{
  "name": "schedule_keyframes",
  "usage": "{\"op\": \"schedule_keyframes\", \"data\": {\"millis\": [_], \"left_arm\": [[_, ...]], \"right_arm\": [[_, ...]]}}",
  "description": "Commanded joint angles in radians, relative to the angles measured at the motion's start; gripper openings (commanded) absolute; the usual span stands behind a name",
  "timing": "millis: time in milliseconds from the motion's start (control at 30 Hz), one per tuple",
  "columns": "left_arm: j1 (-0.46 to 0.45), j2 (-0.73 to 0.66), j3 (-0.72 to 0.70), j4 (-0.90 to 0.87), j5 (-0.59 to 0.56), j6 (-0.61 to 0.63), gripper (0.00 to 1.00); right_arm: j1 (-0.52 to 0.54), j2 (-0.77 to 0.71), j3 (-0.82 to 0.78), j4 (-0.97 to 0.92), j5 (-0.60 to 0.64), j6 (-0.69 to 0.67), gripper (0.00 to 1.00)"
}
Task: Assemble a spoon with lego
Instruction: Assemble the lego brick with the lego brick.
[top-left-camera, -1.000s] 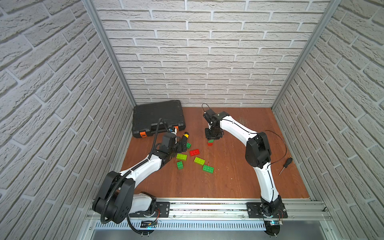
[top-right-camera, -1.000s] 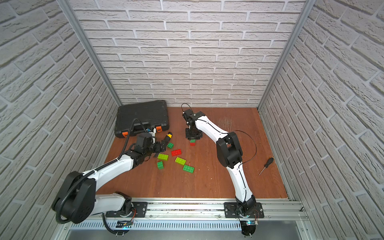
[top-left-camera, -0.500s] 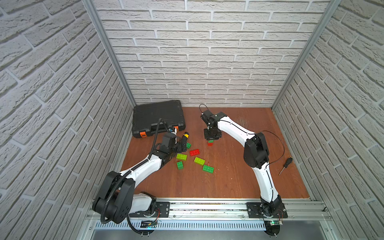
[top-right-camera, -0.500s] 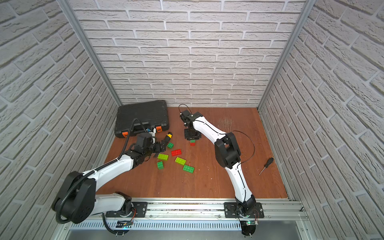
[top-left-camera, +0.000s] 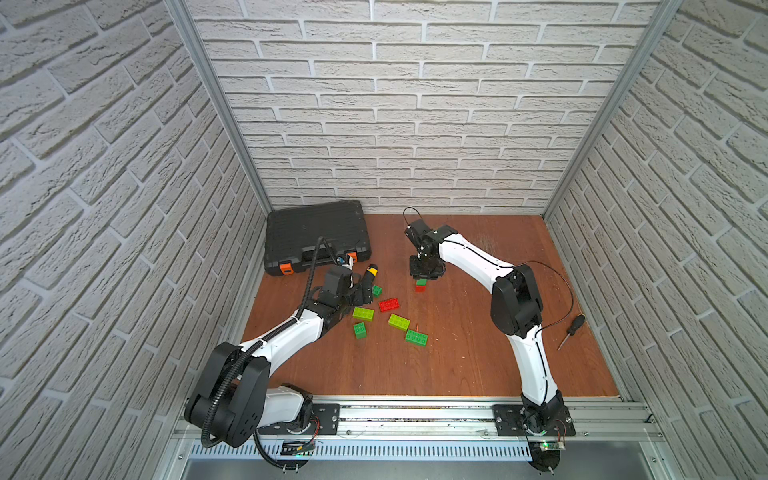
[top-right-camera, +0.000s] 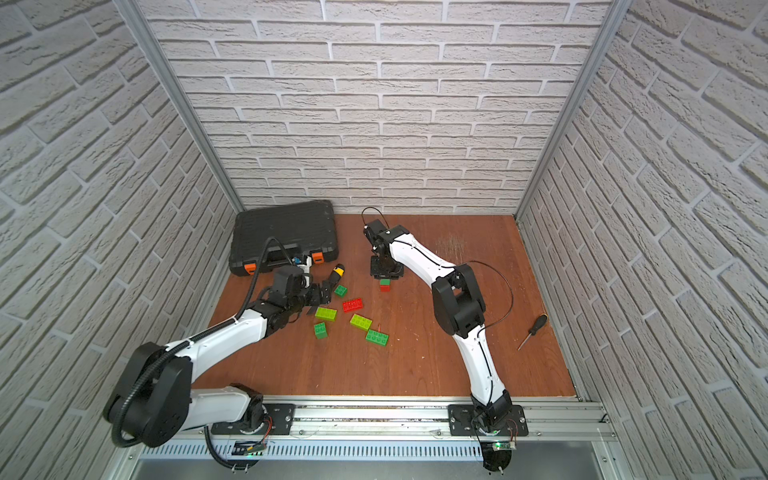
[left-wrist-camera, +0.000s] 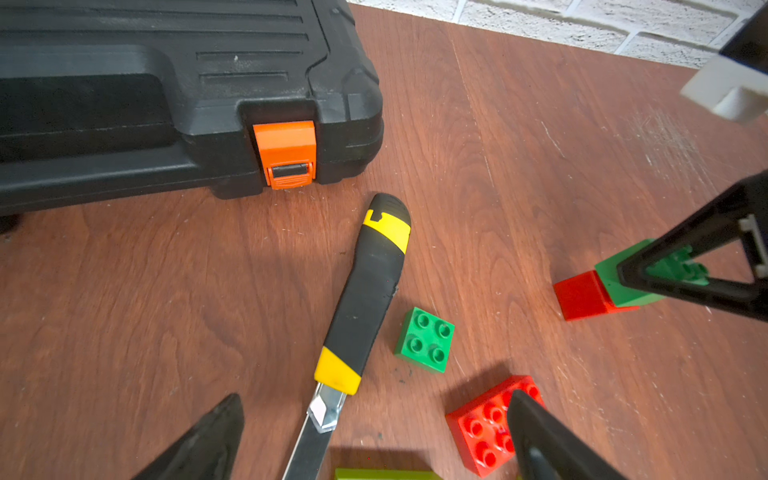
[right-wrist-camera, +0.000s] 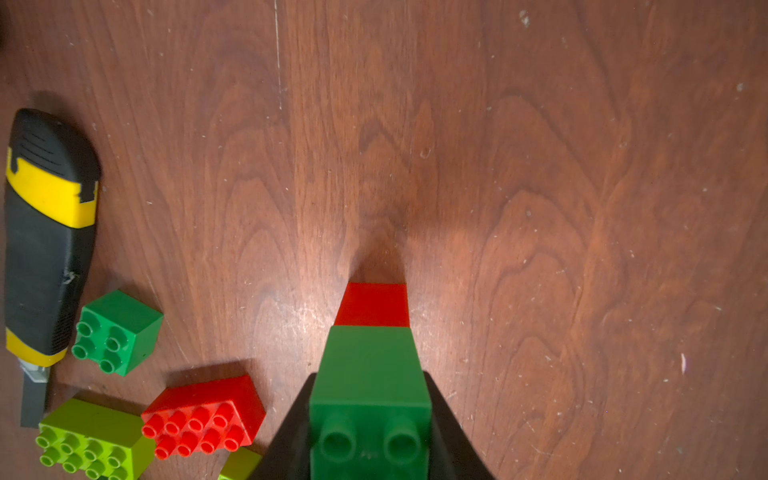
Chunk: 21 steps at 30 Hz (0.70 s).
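Note:
My right gripper (right-wrist-camera: 370, 399) is shut on a dark green lego brick (right-wrist-camera: 370, 374) that sits on a red brick (right-wrist-camera: 372, 305). This stack (top-left-camera: 420, 284) stands on the table. No whole spoon is in view. Loose lego lies left of the stack: a red oblong brick (top-left-camera: 389, 304), a small green one (top-left-camera: 377, 290), two lime ones (top-left-camera: 363, 313) (top-left-camera: 399, 322), and two more green ones (top-left-camera: 360, 330) (top-left-camera: 416, 337). My left gripper (left-wrist-camera: 374, 411) hangs open over the utility knife's blade. Its fingers (left-wrist-camera: 536, 436) are left of the red brick (left-wrist-camera: 482, 432).
A yellow-black utility knife (left-wrist-camera: 365, 291) lies beside the small green brick (left-wrist-camera: 426, 340). A black tool case (top-left-camera: 316, 235) with orange latches fills the back left corner. A screwdriver (top-left-camera: 571, 330) lies near the right wall. Brick walls close in three sides.
The right arm swayed slightly to the left and came back, still holding the stack. The left arm and the loose bricks have not moved.

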Motion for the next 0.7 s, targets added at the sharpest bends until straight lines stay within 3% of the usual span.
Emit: {"op": "schedule_keyframes", "data": {"millis": [0, 200, 533, 667], "left_arm": [[-0.002, -0.016, -0.018, 0.034, -0.008, 0.015, 0.98], [0.000, -0.025, -0.024, 0.032, -0.014, 0.015, 0.98], [-0.001, -0.034, -0.026, 0.030, -0.026, 0.011, 0.98], [-0.001, -0.033, -0.026, 0.023, -0.024, 0.013, 0.98]], "right_arm": [[0.013, 0.036, -0.033, -0.049, -0.048, -0.020, 0.28], [0.019, 0.013, -0.056, -0.053, 0.002, -0.082, 0.28], [0.049, -0.046, -0.153, 0.059, 0.053, -0.051, 0.28], [0.048, -0.006, -0.113, -0.003, 0.068, -0.054, 0.28]]}}
